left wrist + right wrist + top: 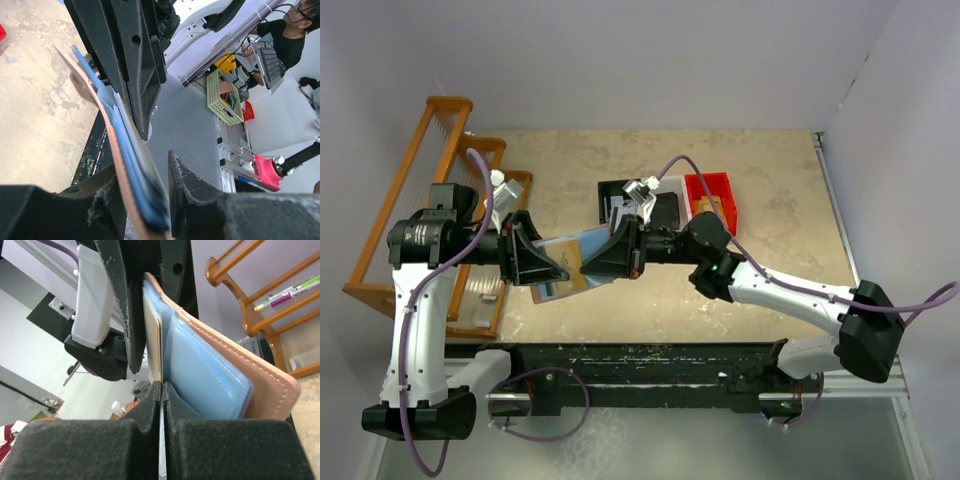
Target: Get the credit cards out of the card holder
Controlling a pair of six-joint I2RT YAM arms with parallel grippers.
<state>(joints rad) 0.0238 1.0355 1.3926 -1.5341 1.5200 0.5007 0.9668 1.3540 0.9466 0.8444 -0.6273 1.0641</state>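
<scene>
Pink wallet [570,263] clamped by left gripper [553,268] toward the table's [770,180] front-left corner; right gripper [590,262] pinches a card [154,340], best pulled straight

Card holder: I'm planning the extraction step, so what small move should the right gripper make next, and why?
Probably draw the right gripper straight back, away from the left gripper. Its fingers look shut on the edge of a pale card poking from the card holder, which the left gripper clamps.
</scene>
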